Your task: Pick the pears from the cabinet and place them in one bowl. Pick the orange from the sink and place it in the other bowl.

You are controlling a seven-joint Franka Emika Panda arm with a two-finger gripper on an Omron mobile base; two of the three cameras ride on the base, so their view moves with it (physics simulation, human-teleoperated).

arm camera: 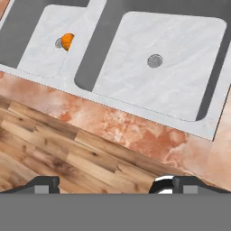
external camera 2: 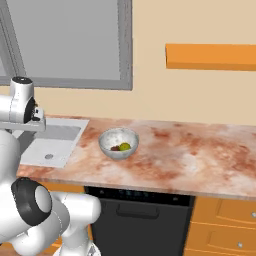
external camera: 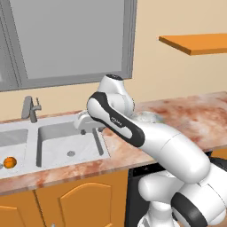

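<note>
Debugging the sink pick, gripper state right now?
Gripper: open, jaws spread wide, holding nothing. It hangs above the sink; the orange lies in the other basin.

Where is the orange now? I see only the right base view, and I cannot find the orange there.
Observer: The orange lies in the left basin of the sink, seen from the left base view.
Operator: Is the hand near it?
Observer: No. In the hand view the hand is open and empty, and the orange sits far from its fingertips.
Operator: Does anything stand over the orange?
Observer: No. The faucet stands at the back rim, behind the basins, not above the orange.
</note>
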